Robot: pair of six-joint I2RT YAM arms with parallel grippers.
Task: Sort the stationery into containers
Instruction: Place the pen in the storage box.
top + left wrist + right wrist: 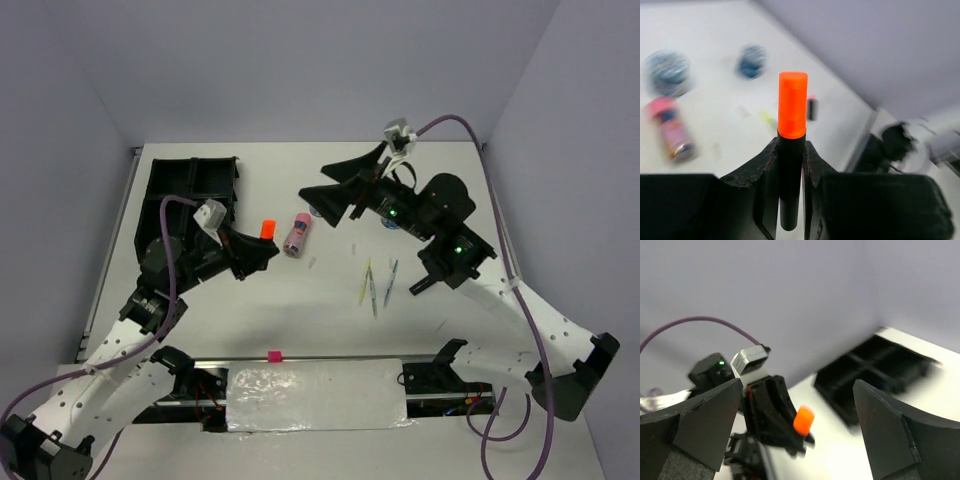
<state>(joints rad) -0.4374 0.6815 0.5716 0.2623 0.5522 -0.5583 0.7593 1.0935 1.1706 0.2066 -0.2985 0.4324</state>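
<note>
— Left arm first. What has it got?

— The left gripper (790, 146) is closed down to a narrow gap on a short black marker (790, 190), with a jaw pressed to each side of the barrel. The orange cap (792, 104) sticks out past the fingertips.

— Where is that against the tray?

— From above, the marker is just right of the black organiser tray (192, 163) and outside its wall, so it is in none of the compartments. The tray lies at the far left of the table (250, 310).

— And on the marker's other side?

— The pink tube (297, 234) lies on the table just right of the orange cap, not touching it.

— The right arm?

— The right gripper (318, 184) stands wide open with nothing between its jaws. It hangs over the far middle of the table, pointing left. Its wrist camera looks out between the two fingers at the held marker, with the tray beyond it.

— The rest of the stationery?

— A few thin pens (365, 283), yellow-green and grey-blue, lie close together right of centre, well apart from the tray. Two round blue-white tubs (667, 70) show blurred in the left wrist view, on the table past the pink tube. From above, the right arm covers most of them.

— Is anything in the tray already?

— I cannot tell — the compartments are too dark to read.
</note>
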